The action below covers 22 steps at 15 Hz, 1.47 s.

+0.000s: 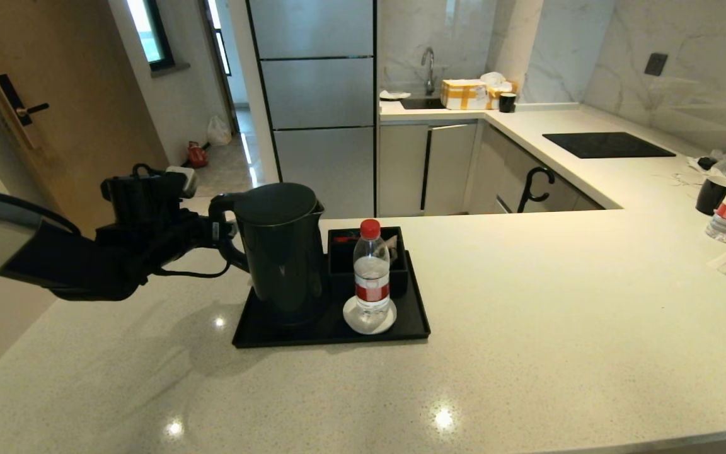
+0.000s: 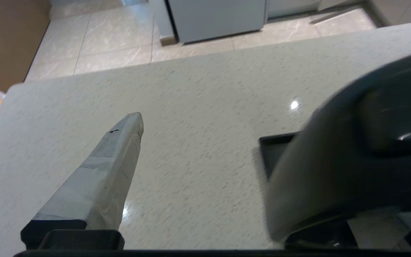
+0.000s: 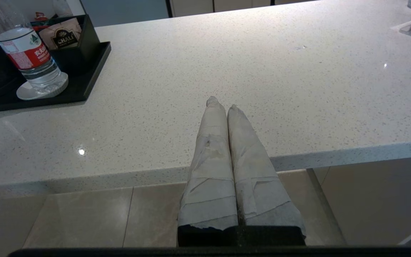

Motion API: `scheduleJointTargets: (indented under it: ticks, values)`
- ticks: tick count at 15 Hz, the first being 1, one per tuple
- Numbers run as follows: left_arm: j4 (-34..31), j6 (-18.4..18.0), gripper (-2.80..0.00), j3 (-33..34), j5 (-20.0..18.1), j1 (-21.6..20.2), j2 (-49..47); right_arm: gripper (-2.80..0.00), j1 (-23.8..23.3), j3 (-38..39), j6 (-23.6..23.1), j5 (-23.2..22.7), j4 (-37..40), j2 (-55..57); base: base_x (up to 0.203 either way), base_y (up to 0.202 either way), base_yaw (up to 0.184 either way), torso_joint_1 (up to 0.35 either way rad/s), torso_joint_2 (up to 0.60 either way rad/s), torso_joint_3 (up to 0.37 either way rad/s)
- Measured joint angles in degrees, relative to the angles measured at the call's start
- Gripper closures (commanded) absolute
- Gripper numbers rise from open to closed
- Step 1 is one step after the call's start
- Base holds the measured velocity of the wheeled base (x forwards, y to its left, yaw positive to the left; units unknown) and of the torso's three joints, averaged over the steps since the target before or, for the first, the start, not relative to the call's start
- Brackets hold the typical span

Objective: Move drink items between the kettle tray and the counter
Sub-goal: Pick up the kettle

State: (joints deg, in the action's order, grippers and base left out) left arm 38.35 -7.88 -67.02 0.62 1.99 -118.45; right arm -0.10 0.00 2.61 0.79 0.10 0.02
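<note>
Two drink items on the kettle tray [image 1: 426,328]: kettle [image 1: 281,252] upright on the tray's left side, over the round base; water bottle [image 1: 371,271] upright on the white coaster [image 1: 351,321], just beside the kettle. Tray resting on the bench [image 1: 527,328].

Step in hand, as judged: grasp of the kettle handle [image 1: 224,236] by the left end effector [image 1: 215,230], prior to transfer to the bench. Fingers spread wide in the left wrist view: one taped finger [image 2: 102,178] clear of the handle, the other hidden behind it. Handle between the fingers; no closure evident. Kettle base apparently on the tray, not lifted.

Next move, as judged: close on the handle, lift straight up to clear the base and the tray rim, keep upright, avoid the bottle alongside.

Right end effector [image 3: 223,103] parked above the near bench edge, fingers pressed together, holding nothing.

Containers: black compartment box [image 1: 366,255] at the tray's rear, holding sachets, one with a dark printed label. Bottle apparently filled with clear liquid, red cap on. Kettle lid shut; contents not visible.
</note>
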Motion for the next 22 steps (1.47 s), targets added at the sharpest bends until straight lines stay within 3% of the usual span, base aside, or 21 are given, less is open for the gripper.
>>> scheduleJointTargets:
  ticks: [4,5,18,22]
  values:
    - [6.82,-0.20,-2.80,1.21,-0.33,0.71,-1.78,0.00,0.07,0.00,0.02,0.00,0.00,0.00,0.000,0.000,0.000,0.000,0.00,0.000]
    - [8.72,-0.25,0.00,1.54,-0.20,0.97,-2.35,0.00,0.07,0.00,0.04,-0.04,0.00,0.00,0.000,0.000,0.000,0.000,0.00,0.000]
    - [13.30,0.00,0.00,1.64,0.59,2.98,-3.71,0.00,0.00,0.00,0.02,-0.02,0.00,0.00,0.000,0.000,0.000,0.000,0.00,0.000]
    - [12.36,1.23,0.00,0.68,2.88,4.31,-1.36,0.00,0.02,0.00,0.02,0.00,0.00,0.00,0.000,0.000,0.000,0.000,0.00,0.000]
